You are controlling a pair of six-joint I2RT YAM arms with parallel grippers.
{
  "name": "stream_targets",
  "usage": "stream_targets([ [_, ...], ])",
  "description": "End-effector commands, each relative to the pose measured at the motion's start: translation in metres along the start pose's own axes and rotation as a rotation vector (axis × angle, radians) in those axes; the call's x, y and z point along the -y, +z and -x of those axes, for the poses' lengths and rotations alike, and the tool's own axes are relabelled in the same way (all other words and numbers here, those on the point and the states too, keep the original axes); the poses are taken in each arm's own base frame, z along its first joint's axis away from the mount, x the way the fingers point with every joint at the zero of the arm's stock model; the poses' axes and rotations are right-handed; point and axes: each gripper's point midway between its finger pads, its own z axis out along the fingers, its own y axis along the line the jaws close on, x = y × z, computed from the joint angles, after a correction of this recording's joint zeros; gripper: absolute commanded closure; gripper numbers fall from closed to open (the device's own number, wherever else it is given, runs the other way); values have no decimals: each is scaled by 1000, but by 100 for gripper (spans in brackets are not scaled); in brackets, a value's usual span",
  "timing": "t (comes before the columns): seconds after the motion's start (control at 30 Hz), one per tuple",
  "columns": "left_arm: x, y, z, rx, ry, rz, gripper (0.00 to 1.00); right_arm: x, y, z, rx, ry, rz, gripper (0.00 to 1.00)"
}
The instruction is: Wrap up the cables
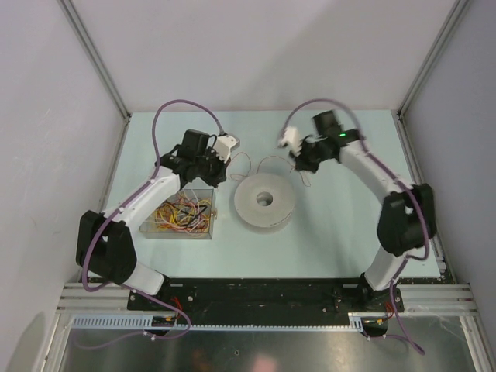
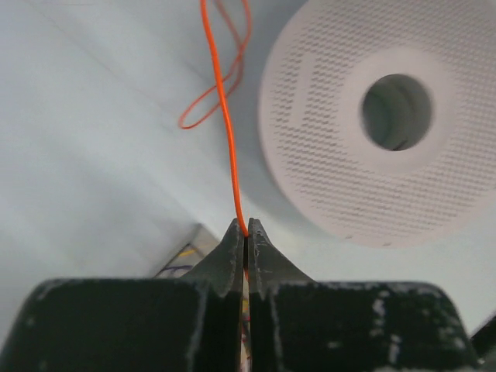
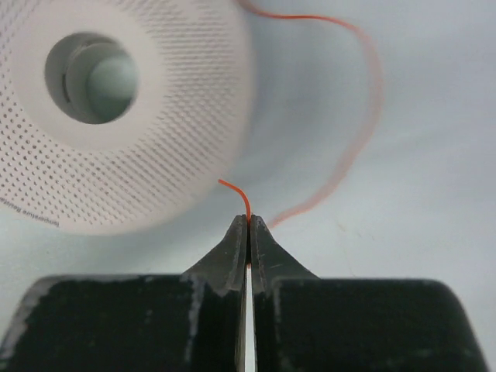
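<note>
Since both hands pinch the same orange cable, we judge the step in hand is stretching it out, probably clear of the perforated spool. The left gripper has its jaws fully closed, with the cable nipped at the very tips. From there the cable runs straight ahead, with a slack loop ahead and slightly left. The right gripper is closed too and nips the cable close to its free end. A short stub curls up-left of its tips, and the rest arcs off ahead-right, then back over toward the spool. The spool lies flat on the table, ahead-right of the left gripper and ahead-left of the right one, so between the two. We can't tell whether the cable touches it. The other cables sit in a clear bin just under and behind the left gripper's tips.

To do it well, we think one hand should anchor while the other draws the cable out straight. Take up the slack loop first so it doesn't kink or snag. Use light tension only: the cable is string-thin and tip-held, so a hard pull likely slips it out. That risk looks highest on the right, where the grip is so near the end. Avoid nudging the spool, which looks free to slide.
</note>
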Motion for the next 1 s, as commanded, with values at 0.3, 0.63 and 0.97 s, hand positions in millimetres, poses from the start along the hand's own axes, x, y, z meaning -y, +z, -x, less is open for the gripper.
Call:
stream_targets([
  [0.3,-130,-65,15,-157,552,457,100,125,-391,55,1047,637,-766,100],
  [0.63,-207,-96,-8,-374,667,616,100,126,-535,-18,1251,706,-1320,100],
  [0.97,-257,-111,-39,-502,722,675,100,123,-580,-70,1256,734,-1560,100],
])
